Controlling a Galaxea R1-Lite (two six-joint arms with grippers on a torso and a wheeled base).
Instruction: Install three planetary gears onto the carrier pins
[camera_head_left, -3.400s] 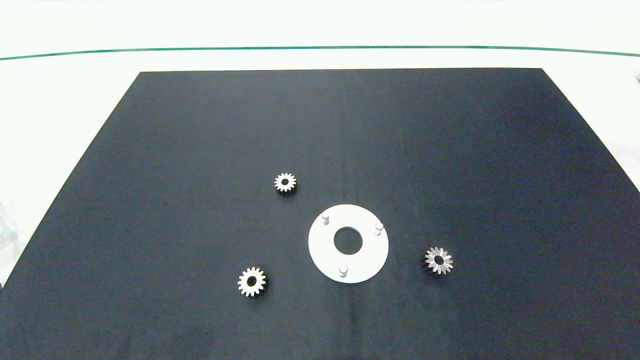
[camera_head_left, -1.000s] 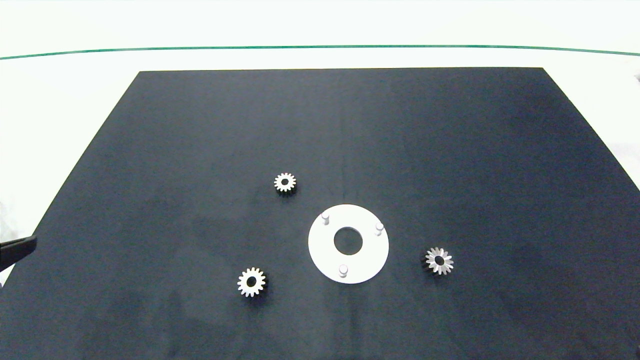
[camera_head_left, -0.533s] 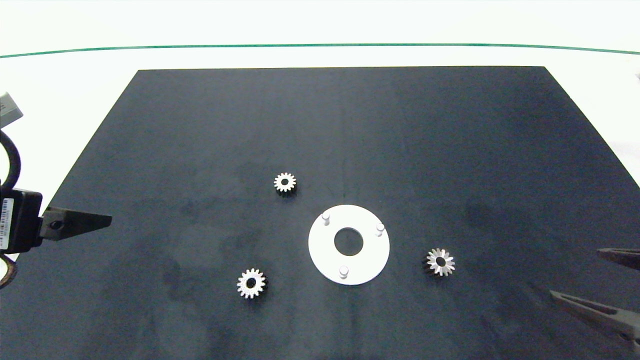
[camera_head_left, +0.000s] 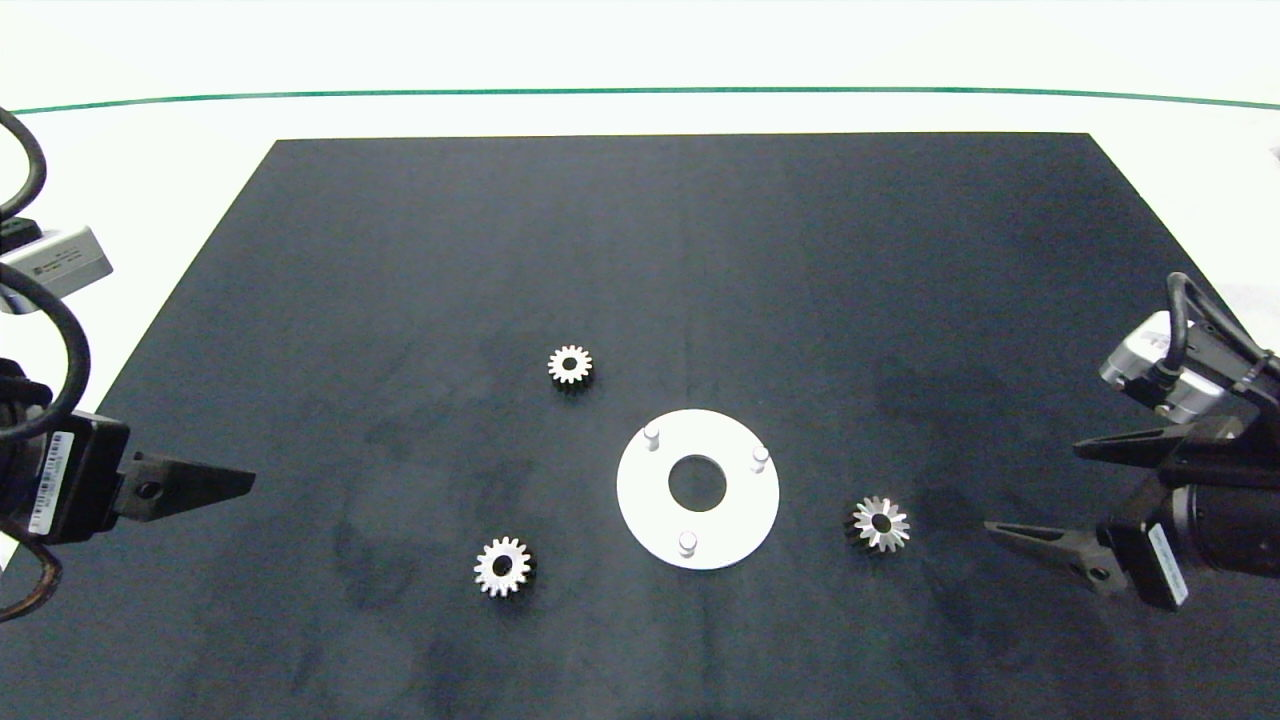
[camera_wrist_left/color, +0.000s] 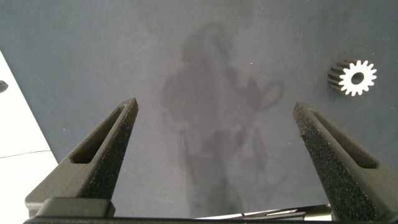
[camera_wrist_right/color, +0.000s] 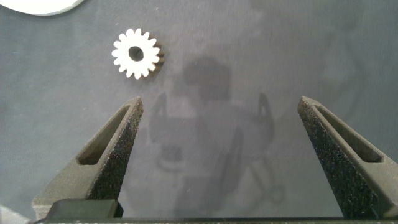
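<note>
A white tabletop (camera_head_left: 640, 50) carries a big dark mat (camera_head_left: 680, 250) that fills most of the head view. Near the mat's middle lies the white disc (camera_head_left: 640, 500), and its three carrier pins (camera_head_left: 651, 434) stand bare in a triangle, nothing on any of them.

The left tool (camera_head_left: 235, 482) hovers over the mat's left side, fingers spread wide with nothing between them. The right tool (camera_head_left: 1035, 495) sits opposite on the right side, also wide open and empty, pointing toward the disc.

Now the planetary gears, all three flat on the mat and apart from the disc: one (camera_head_left: 570, 365) beyond the disc's left edge, one (camera_head_left: 503, 567) at the near left, well ahead of the left tool, and one (camera_head_left: 880, 523) just right of the disc, near the right tool's fingertips.
</note>
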